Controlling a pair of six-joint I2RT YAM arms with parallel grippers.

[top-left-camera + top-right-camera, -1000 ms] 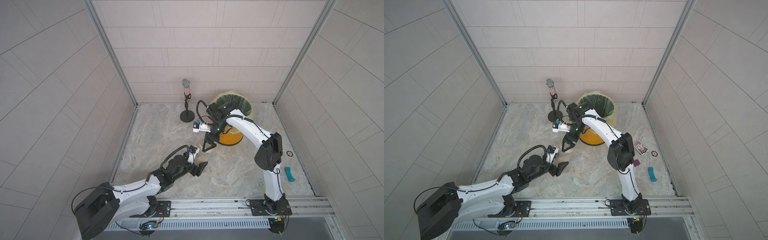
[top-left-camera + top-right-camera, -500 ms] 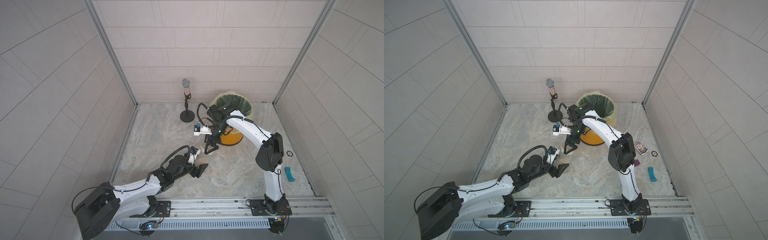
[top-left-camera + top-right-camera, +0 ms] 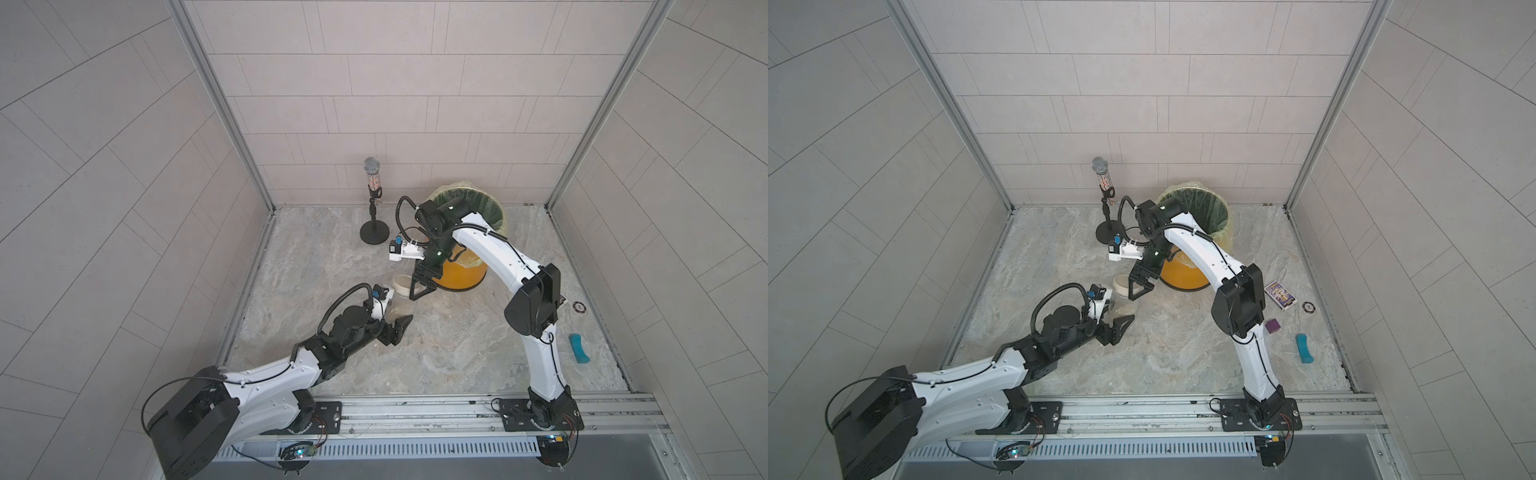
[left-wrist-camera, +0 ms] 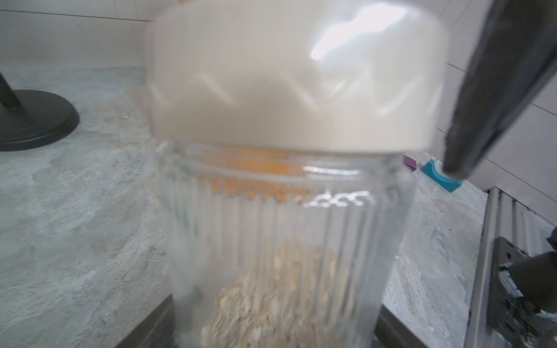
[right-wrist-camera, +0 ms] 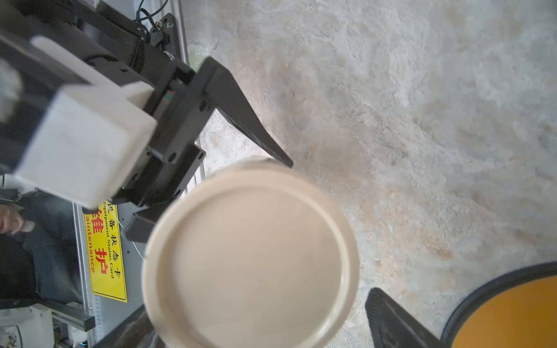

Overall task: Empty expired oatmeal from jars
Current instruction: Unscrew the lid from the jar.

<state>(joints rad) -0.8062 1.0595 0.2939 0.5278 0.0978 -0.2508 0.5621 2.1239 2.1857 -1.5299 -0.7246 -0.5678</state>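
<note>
1. The left gripper point(image 3: 1121, 309) is nearest the base rail and reaches in low over the tabletop point(image 3: 1183, 353). Its fingers point(image 5: 241, 113) are set wide on either side of the ribbed glass jar point(image 4: 286, 226) and appear to bear on the glass. Judged purpose: to brace the jar against turning while the lid is worked.

2. The jar stands upright on the tabletop between the two arms, just in front of the orange bin point(image 3: 461, 278). The oatmeal point(image 4: 271, 301) lies in a sloping heap reaching about halfway up the jar, visible through the glass. The cream lid point(image 5: 250, 259) is seated on the mouth, so nothing can be poured yet.

3. The right gripper point(image 5: 251, 304) comes down from above, centred over the lid. Its fingers point(image 5: 391, 319) are fully spread and straddle the lid with a visible gap. They hold nothing. Judged next step: close on the lid rim and unscrew.

4. The orange bin is lined with a yellow-green bag point(image 3: 488, 208). Its position close behind the jar should keep the pouring move short.

5. The microphone stand point(image 3: 374, 232) is farthest back, near the wall and clear of both arms.
</note>
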